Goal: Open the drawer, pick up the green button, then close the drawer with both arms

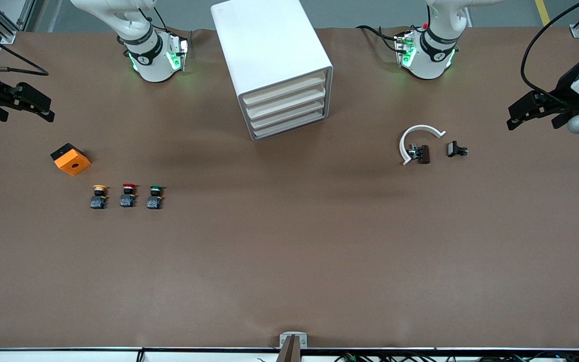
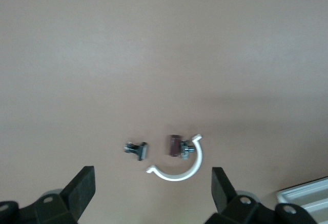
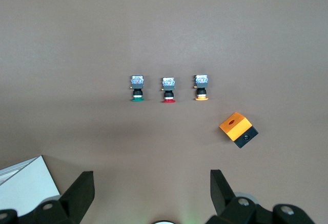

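Note:
The green-capped button (image 1: 155, 196) lies on the table at the right arm's end, beside a red-capped one (image 1: 128, 195) and a yellow-capped one (image 1: 99, 196); it also shows in the right wrist view (image 3: 137, 88). The white drawer cabinet (image 1: 274, 65) stands at the middle, all four drawers (image 1: 289, 110) shut. My right gripper (image 1: 43, 108) hangs open and empty in the air at the right arm's end of the table (image 3: 152, 188). My left gripper (image 1: 525, 113) hangs open and empty at the left arm's end (image 2: 154, 188).
An orange and black box (image 1: 70, 159) lies near the three buttons. A white C-shaped clip (image 1: 417, 138) with a small dark part (image 1: 422, 153) in it and another small dark part (image 1: 456, 149) lie toward the left arm's end.

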### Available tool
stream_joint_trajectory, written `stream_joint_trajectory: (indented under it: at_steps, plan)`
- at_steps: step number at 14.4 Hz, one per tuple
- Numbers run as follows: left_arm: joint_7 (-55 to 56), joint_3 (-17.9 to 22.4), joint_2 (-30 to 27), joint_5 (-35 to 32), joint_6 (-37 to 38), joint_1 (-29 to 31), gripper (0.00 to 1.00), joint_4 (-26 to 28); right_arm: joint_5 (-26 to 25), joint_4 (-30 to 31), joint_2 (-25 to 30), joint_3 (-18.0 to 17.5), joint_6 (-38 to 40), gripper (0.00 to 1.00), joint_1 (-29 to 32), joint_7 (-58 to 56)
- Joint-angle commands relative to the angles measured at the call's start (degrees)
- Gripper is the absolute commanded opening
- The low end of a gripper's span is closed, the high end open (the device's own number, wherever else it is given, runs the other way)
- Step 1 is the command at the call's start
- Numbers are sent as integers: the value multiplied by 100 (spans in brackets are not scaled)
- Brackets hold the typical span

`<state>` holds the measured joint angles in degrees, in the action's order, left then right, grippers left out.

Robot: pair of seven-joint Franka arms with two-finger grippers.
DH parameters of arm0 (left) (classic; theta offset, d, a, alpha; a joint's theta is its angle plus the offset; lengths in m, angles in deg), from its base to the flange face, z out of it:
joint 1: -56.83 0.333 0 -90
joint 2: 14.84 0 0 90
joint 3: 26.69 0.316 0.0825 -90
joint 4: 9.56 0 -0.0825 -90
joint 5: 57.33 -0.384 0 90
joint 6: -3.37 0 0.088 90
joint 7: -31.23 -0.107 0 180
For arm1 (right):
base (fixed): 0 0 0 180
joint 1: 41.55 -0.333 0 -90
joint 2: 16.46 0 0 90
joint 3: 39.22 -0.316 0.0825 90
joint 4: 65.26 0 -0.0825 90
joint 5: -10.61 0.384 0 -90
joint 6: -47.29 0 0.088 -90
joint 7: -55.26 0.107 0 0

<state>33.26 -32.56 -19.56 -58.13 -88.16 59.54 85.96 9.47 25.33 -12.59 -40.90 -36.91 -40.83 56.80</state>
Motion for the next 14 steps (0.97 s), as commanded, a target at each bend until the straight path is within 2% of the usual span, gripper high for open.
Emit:
stream_joint_trajectory:
  at_steps: [1, 7, 14]
  plan:
    - [-230, -28, -108, -219, 12, 45, 100, 89, 61, -129, -62, -8, 87, 100, -1, 31]
    - [376, -37, 50, -166, 240, 45, 100, -51, 61, -138, -62, -8, 87, 100, -1, 22]
    - [439, -55, 33, -166, 303, 36, 100, -113, 70, -138, -62, -8, 87, 100, -1, 31]
